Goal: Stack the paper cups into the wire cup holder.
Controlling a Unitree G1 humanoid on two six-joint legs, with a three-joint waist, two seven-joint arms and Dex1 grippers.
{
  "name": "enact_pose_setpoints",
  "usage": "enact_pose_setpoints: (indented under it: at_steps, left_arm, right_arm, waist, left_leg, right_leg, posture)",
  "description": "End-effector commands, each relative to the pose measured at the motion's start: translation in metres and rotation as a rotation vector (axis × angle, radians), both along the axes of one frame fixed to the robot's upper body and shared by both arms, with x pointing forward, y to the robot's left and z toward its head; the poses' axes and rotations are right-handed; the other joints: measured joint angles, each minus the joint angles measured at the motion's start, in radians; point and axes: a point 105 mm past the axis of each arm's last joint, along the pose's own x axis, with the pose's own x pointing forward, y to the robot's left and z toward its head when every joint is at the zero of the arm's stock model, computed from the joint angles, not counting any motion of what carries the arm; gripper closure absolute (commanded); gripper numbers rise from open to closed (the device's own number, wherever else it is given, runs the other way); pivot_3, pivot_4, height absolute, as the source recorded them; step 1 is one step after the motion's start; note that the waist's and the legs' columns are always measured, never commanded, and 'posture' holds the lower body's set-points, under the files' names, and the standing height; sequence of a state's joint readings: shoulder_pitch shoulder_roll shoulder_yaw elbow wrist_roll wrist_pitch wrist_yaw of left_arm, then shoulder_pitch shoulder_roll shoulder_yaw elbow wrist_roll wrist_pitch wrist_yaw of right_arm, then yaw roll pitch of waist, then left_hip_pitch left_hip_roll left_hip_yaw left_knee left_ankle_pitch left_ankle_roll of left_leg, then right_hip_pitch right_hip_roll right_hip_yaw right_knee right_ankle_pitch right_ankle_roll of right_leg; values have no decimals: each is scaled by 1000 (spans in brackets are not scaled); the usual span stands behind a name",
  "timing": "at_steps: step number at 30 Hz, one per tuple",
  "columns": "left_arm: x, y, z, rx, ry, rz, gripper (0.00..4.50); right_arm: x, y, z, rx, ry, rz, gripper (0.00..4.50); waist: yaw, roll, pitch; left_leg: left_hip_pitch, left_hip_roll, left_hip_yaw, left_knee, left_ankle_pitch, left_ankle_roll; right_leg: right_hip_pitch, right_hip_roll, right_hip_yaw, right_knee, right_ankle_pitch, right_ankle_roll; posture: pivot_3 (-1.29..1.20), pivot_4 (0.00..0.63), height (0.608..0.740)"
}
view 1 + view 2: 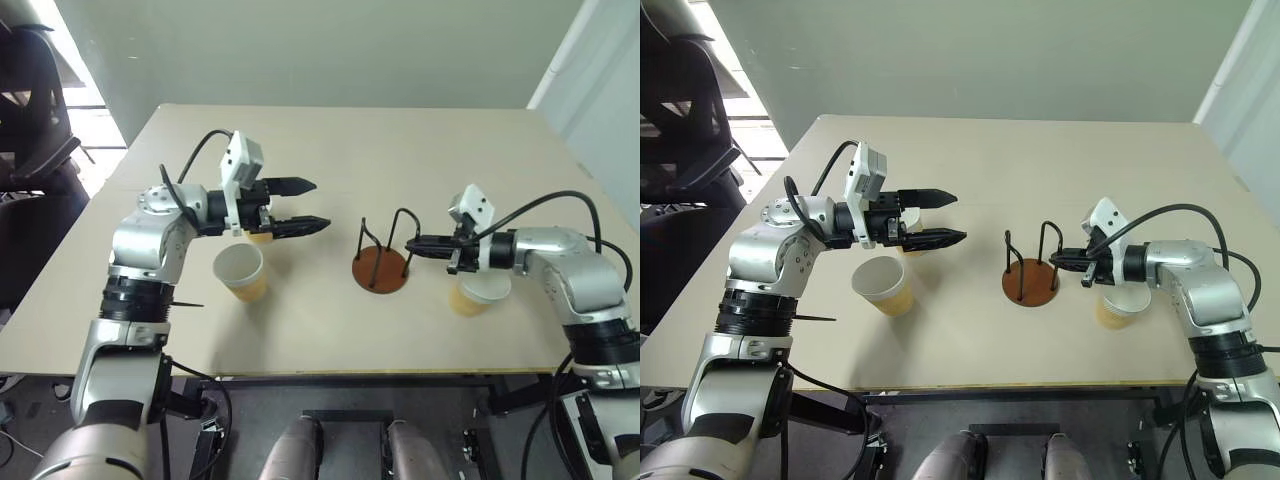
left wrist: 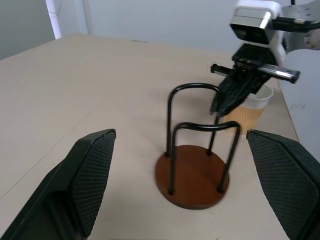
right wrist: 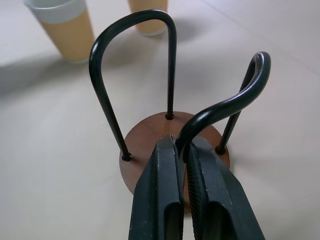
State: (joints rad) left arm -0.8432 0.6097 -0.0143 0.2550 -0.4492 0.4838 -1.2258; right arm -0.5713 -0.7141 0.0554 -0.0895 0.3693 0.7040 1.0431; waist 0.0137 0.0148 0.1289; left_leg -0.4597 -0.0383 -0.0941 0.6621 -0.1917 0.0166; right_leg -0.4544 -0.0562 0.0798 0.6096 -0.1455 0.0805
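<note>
The wire cup holder (image 1: 380,268), a reddish-brown disc with two black wire loops, stands mid-table and holds no cup. My right gripper (image 1: 412,243) is shut on the loop nearest it; in the right wrist view the wire (image 3: 220,107) runs down between the closed fingers (image 3: 160,190). One paper cup (image 1: 478,293) stands upright under my right wrist. A second cup (image 1: 240,272) stands left of the holder. A third cup (image 1: 262,236) is mostly hidden behind my left gripper (image 1: 305,205), which hovers open and level, pointing toward the holder with nothing between its fingers (image 2: 92,175).
The beige table (image 1: 400,150) stretches far behind the holder. Its front edge (image 1: 330,372) runs close below the cups. A black chair (image 1: 30,110) stands off the table's left side.
</note>
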Motion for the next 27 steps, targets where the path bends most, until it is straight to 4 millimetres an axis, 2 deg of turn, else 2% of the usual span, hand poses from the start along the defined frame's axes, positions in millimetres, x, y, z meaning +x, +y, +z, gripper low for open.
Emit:
enact_pose_setpoints:
  at_steps: [1,9,12,14,20,27]
  left_arm:
    - [-2,-1,14,-12,-52,-16,0]
    - [-8,-1,9,4,-27,-60,0]
    - [-25,8,-7,129,19,-144,0]
    - [-28,15,-10,177,29,-157,0]
    - [-30,38,-6,313,24,-177,0]
    - [-34,39,3,354,10,-231,0]
  right_arm:
    - [-9,-1,14,23,-47,-11,4457]
    - [-20,6,12,53,-49,-42,4457]
    - [-24,8,12,55,-47,-38,4457]
    - [-24,8,12,56,-45,-37,4457]
    - [-25,10,12,59,-42,-28,4457]
    - [-28,14,12,57,-35,-10,4457]
  waist:
    - [0,0,0]
    - [-1,0,0]
    - [-1,0,0]
    - [-2,0,0]
    - [-1,0,0]
    - [0,0,0]
  left_leg:
    - [0,0,0,0,0,0]
    - [0,0,0,1,0,0]
    - [0,0,0,0,0,0]
    - [0,0,0,0,0,0]
    - [0,0,0,0,0,0]
    - [-1,0,0,0,-2,-1]
  right_leg:
    - [0,0,0,0,0,0]
    - [0,0,0,0,0,0]
    - [0,0,0,0,0,0]
    - [0,1,0,0,-1,1]
    - [-1,1,1,1,-1,0]
    - [-1,0,1,0,-1,-1]
  posture:
    - [0,150,740]
    - [0,150,740]
    - [0,150,740]
    - [0,150,740]
    - [0,150,740]
    - [0,150,740]
